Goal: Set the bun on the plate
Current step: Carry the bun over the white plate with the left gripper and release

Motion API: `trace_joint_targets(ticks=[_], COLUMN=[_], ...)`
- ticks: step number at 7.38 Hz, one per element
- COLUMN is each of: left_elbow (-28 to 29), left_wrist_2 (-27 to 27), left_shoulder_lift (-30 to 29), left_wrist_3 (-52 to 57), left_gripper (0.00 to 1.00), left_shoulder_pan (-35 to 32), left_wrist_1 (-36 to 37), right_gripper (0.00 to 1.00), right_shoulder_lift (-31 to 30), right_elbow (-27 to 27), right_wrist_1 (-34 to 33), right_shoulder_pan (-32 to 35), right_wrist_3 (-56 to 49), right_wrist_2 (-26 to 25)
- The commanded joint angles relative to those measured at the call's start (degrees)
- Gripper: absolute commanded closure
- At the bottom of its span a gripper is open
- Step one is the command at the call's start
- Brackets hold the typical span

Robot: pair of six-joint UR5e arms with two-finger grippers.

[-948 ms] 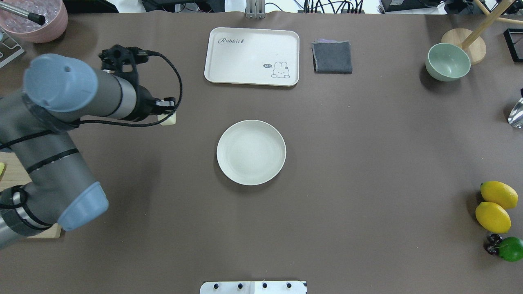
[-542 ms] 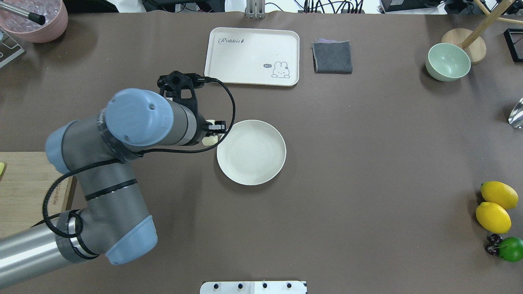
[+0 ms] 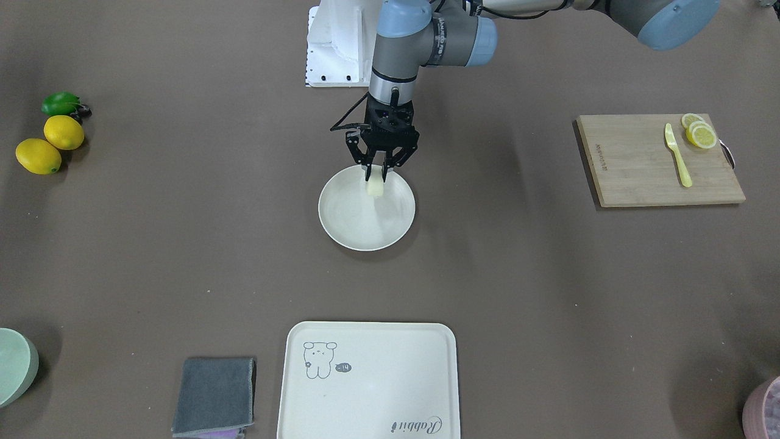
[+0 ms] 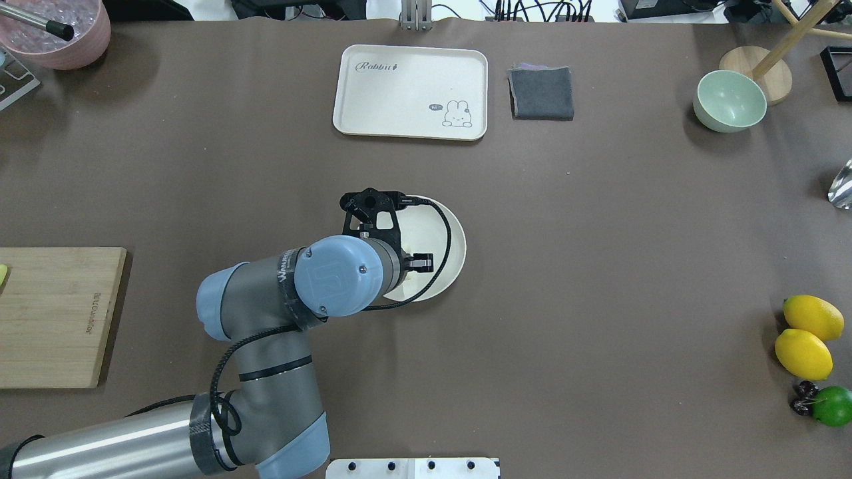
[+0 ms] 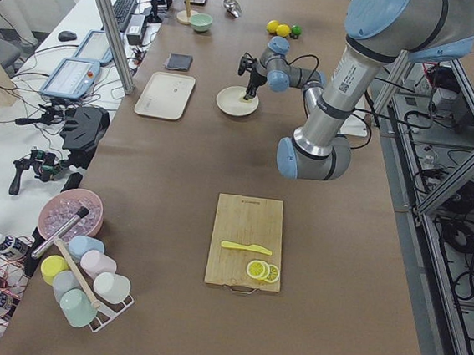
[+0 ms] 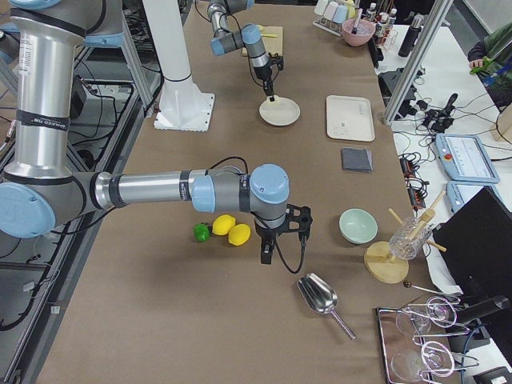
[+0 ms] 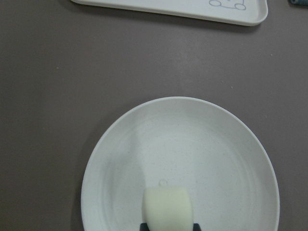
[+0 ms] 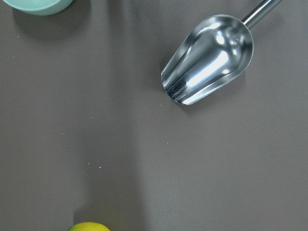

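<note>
The bun [image 3: 375,188], a small pale cream lump, hangs between the fingers of my left gripper [image 3: 376,178], which is shut on it. It is low over the robot-side part of the round cream plate [image 3: 341,235]; I cannot tell whether it touches. In the left wrist view the bun [image 7: 167,207] fills the bottom centre above the plate [image 7: 192,139]. From overhead my left wrist hides the bun and covers the left part of the plate [image 4: 447,243]. My right gripper [image 6: 266,254] shows only in the exterior right view, near the lemons; it is open.
A cream tray [image 4: 411,92], a grey cloth [image 4: 541,93] and a green bowl [image 4: 729,101] lie along the far side. Two lemons [image 4: 812,318] and a lime sit at the right edge, near a metal scoop [image 8: 208,58]. A cutting board [image 3: 640,164] with lemon slices lies left.
My left arm has swung right with the bun, from well left of the plate to over the plate's near part.
</note>
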Motion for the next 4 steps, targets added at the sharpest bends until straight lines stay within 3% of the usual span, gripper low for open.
trace_joint_targets(ticks=[1,3,4], left_elbow=[3.0,4.3,4.4], left_wrist_2=[1.4,2.4,2.7], left_shoulder_lift=[-0.7,-1.0,-1.0], left_wrist_3=[-0.2,0.1,0.1], left_gripper=[0.64,0.61,0.24], left_shoulder_pan=[1.1,1.1,1.1], left_wrist_1=[-2.4,-2.5,-2.5], right_gripper=[0.00,0.00,0.00], right_shoulder_lift=[0.3,0.1,0.4], right_elbow=[0.2,0.7,0.6], right_wrist_1=[0.0,0.1,0.0], right_shoulder_pan=[0.1,0.1,0.1], right_wrist_3=[0.1,0.2,0.4], right_wrist_2=[0.1,0.7,0.6])
